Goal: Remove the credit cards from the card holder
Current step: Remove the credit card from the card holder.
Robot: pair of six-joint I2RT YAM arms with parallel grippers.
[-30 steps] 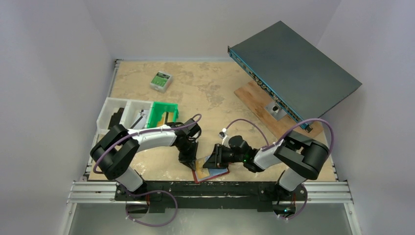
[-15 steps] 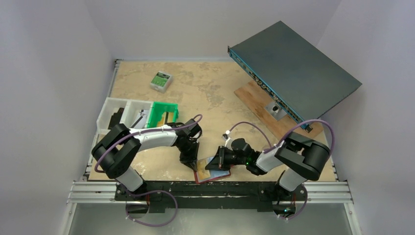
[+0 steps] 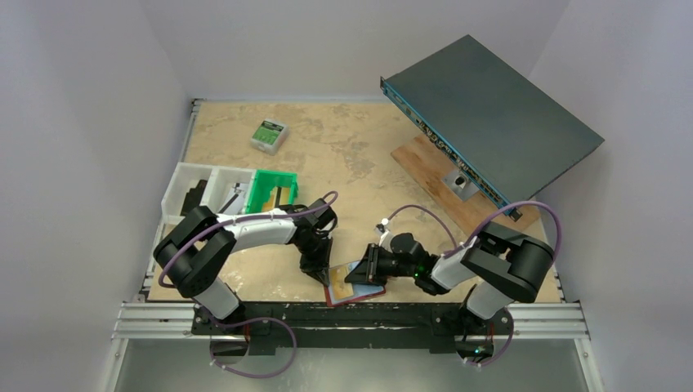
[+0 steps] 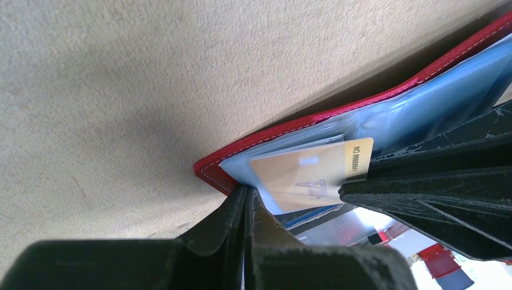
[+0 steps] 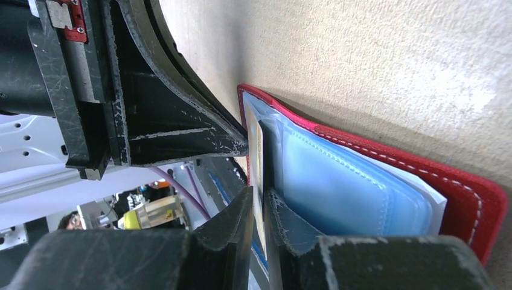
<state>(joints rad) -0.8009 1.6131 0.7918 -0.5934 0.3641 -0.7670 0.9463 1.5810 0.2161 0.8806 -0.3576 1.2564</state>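
Red and leather-like, the folding card holder [image 3: 347, 294] lies open at the near edge of the sandy table [image 3: 343, 155]. Since a second ago my right gripper [image 3: 358, 273] has slid slightly rightward over it, while my left gripper [image 3: 322, 278] has kept its place. From the left wrist, my left gripper [image 4: 244, 208] is fully closed on the card holder's corner, beside a tan plastic credit card [image 4: 296, 178] showing at a pale blue pocket. From the right wrist, my right gripper [image 5: 258, 202] pinches that card's thin edge, jaws nearly together.
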